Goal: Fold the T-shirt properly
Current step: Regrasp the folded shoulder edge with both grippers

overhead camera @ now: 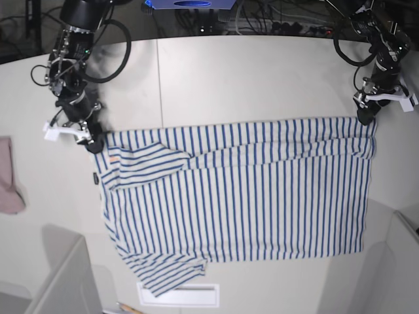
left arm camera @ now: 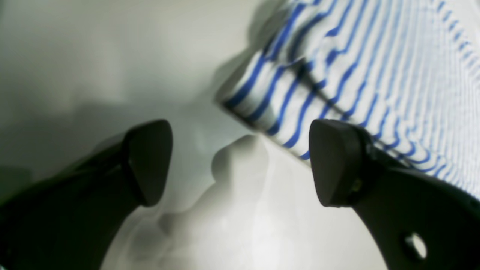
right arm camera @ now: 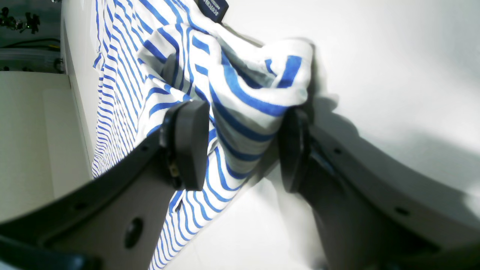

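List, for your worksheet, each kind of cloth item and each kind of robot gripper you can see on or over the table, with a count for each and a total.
Striped T-shirt: 1
Pink cloth: 1
Grippers: 2, namely left gripper and right gripper
Total: 4

We take this for a robotics lab: two arms clamped at a bare white counter, with tangled cables and equipment beyond the fingers, at the far edge.
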Action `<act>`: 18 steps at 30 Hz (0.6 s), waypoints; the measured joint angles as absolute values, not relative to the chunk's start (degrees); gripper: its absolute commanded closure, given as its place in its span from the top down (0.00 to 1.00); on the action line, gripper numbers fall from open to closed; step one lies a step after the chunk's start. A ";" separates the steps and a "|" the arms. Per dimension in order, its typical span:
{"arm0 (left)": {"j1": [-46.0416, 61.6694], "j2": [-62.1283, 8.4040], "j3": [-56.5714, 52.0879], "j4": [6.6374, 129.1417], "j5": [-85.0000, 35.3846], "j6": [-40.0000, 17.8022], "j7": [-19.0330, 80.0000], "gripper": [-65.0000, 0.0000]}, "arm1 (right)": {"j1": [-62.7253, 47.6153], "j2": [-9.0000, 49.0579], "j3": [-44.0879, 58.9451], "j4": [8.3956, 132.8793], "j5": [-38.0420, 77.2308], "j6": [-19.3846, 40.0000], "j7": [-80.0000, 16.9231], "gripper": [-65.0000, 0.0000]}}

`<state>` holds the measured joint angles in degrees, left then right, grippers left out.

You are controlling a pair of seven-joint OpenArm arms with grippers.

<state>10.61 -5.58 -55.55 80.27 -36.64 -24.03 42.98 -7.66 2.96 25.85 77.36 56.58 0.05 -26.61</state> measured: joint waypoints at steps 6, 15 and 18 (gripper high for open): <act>7.09 -6.07 -55.59 75.88 -37.65 -24.05 41.71 0.84 | -7.68 2.98 25.71 77.49 56.55 0.03 -26.57 0.44; 6.22 -6.31 -55.79 72.95 -38.09 -24.43 40.86 0.54 | -7.68 2.98 25.71 77.56 56.55 0.03 -26.55 0.44; 5.72 -6.20 -55.81 72.88 -38.24 -24.40 40.99 0.53 | -7.68 2.98 25.71 77.54 56.55 0.03 -26.55 0.44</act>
